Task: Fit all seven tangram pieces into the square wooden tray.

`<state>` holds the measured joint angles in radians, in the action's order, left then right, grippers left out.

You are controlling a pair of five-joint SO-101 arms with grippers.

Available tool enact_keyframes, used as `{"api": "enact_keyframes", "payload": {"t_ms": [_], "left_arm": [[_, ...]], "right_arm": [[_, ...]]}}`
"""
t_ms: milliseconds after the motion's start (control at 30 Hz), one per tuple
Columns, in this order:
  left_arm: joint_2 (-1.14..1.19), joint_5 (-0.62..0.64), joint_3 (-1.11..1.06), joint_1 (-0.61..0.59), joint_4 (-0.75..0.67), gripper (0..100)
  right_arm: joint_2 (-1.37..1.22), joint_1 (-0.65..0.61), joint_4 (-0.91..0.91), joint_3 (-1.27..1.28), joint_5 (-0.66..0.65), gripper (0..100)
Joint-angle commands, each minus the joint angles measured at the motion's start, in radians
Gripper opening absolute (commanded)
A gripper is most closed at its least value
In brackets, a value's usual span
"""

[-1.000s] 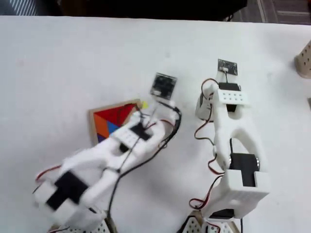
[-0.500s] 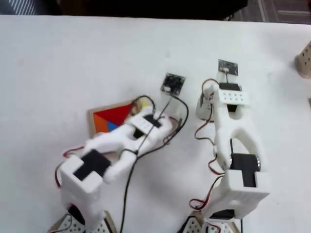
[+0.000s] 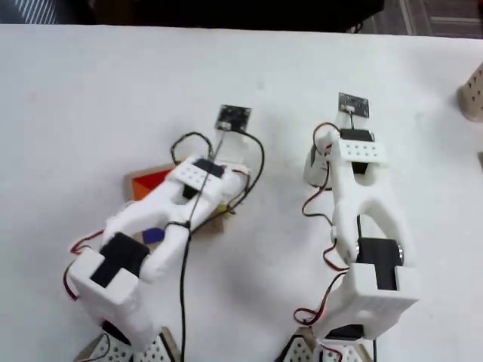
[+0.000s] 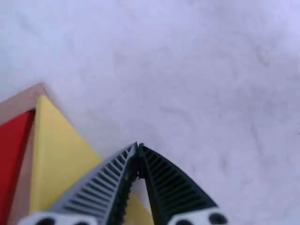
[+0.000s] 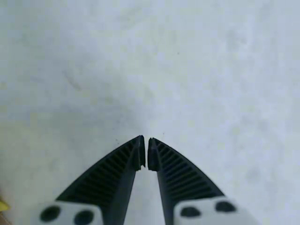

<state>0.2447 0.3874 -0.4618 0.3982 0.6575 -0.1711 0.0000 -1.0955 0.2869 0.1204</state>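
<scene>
Likely the seating step: the left jaws, together and empty, hover over the yellow piece (image 4: 56,159) at the tray (image 3: 132,183) corner, 9 o'clock of the right arm (image 3: 362,226), whose jaws are together over the table (image 5: 187,56). Next, I judge: press that piece flush.

The square wooden tray (image 3: 130,183) lies on the white table (image 3: 90,90), under the left arm (image 3: 162,211), which crosses over it. The yellow triangular piece (image 4: 56,154) lies at one tray corner, with the red piece (image 4: 14,150) just beside it. The left gripper (image 4: 138,148) hangs at that triangle's edge. The right gripper (image 5: 144,152) is over the table, well to the tray's right.
</scene>
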Motion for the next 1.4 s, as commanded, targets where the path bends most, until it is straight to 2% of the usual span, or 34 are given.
{"api": "enact_keyframes", "payload": {"t_ms": [0, 400, 667, 867, 1033, 1267, 1367], "left_arm": [[-0.054, 0.003, 0.031, -0.058, 0.072, 2], [-0.259, 0.002, -0.115, -0.061, 0.078, 2], [-0.349, 0.002, -0.235, -0.156, 0.068, 2], [-0.44, 0.002, -0.275, -0.17, 0.055, 2], [-0.555, 0.002, -0.354, -0.179, -0.017, 2], [-0.722, 0.0, -0.516, -0.305, -0.192, 2], [-0.786, -0.075, -0.591, -0.346, -0.232, 2]], "right_arm": [[0.045, -0.007, 0.01, -0.005, -0.012, 2.0], [0.045, -0.007, 0.01, -0.005, -0.012, 2.1], [0.045, -0.008, 0.012, -0.005, -0.012, 2.1], [0.045, -0.008, 0.012, -0.005, -0.012, 2.1], [0.045, -0.008, 0.012, -0.003, -0.012, 2.1], [0.054, -0.01, 0.01, -0.002, -0.012, 1.9], [0.081, -0.008, 0.007, 0.005, -0.008, 1.8]]}}
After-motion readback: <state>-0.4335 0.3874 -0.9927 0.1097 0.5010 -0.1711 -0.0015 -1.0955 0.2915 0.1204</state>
